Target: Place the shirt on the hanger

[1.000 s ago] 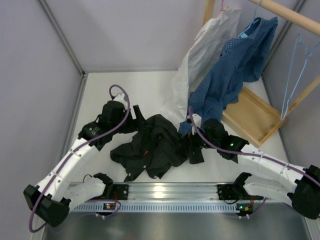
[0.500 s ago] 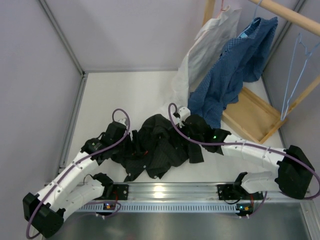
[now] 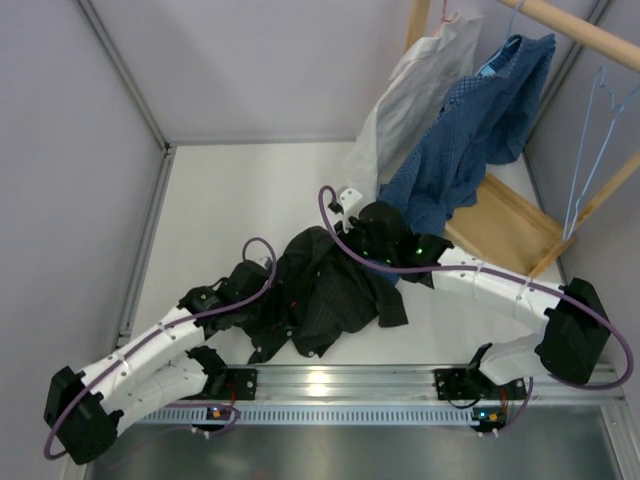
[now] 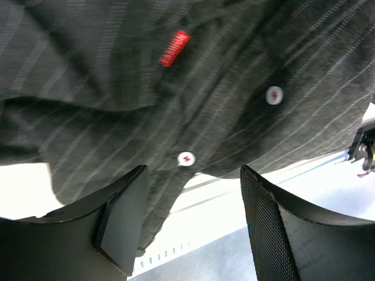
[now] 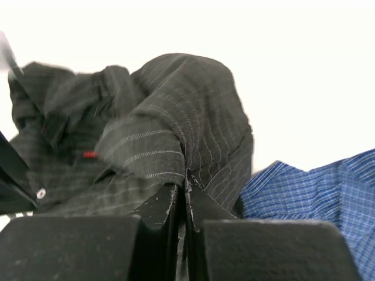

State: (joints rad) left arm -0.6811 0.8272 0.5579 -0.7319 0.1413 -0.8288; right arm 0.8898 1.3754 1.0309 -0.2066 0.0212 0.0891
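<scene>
The black shirt [image 3: 320,290] lies crumpled on the table between my two arms. My right gripper [image 3: 362,240] is at its upper right part, and in the right wrist view that gripper [image 5: 186,190] is shut on a raised fold of the pinstriped shirt [image 5: 176,117]. My left gripper [image 3: 265,295] is at the shirt's left edge. In the left wrist view it [image 4: 193,193] stands open, with the buttoned shirt [image 4: 176,88] just ahead and a hem hanging by the left finger [image 4: 123,222]. The light-blue wire hanger [image 3: 590,150] hangs from the wooden rail at far right.
A blue dotted shirt [image 3: 460,150] and a white shirt [image 3: 410,100] hang from the wooden rail [image 3: 580,30], their tails touching the table behind the right gripper. The rack's wooden base [image 3: 510,235] lies at right. A metal rail [image 3: 330,385] runs along the near edge.
My right gripper has moved left and back onto the black shirt and shut on a fold. The left arm has come nearer and lower, up to the shirt's left edge, jaws somewhat narrower.
</scene>
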